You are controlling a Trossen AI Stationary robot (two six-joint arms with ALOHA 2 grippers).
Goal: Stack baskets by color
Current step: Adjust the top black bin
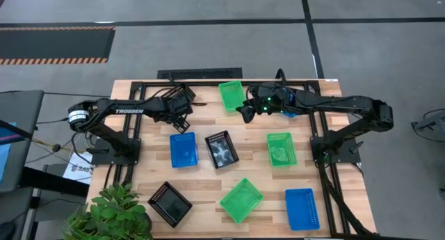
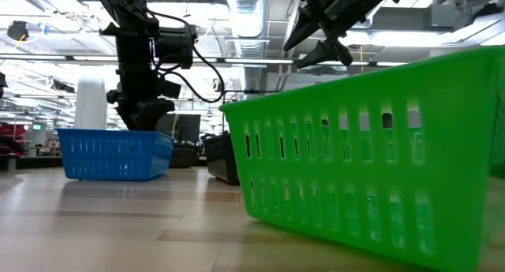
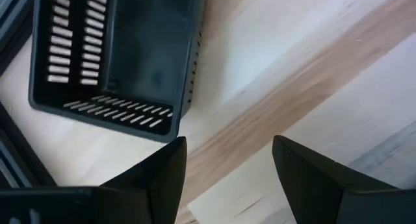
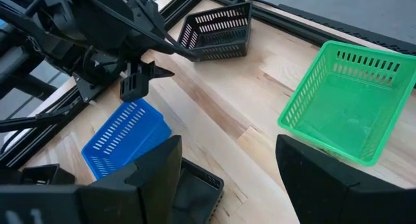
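Baskets lie spread over the wooden table, each resting on its base. At the far edge are a black basket (image 1: 182,99) and a green one (image 1: 231,95). Mid-table are a blue (image 1: 183,149), a black (image 1: 222,149) and a green (image 1: 281,148) basket. Along the near edge are a black (image 1: 170,202), a green (image 1: 241,200) and a blue (image 1: 302,208) one. My left gripper (image 3: 227,146) hangs open over bare wood between the far black basket (image 3: 110,55) and the blue one, pointing steeply down. My right gripper (image 4: 227,178) is open, raised above the table near the far green basket (image 4: 344,100).
A black metal frame (image 1: 208,74) borders the table's far edge and sides. A leafy plant (image 1: 111,212) stands at the near left corner. Bare wood shows between the baskets at mid-table (image 1: 250,149). The near green basket (image 2: 379,162) fills the low view's right.
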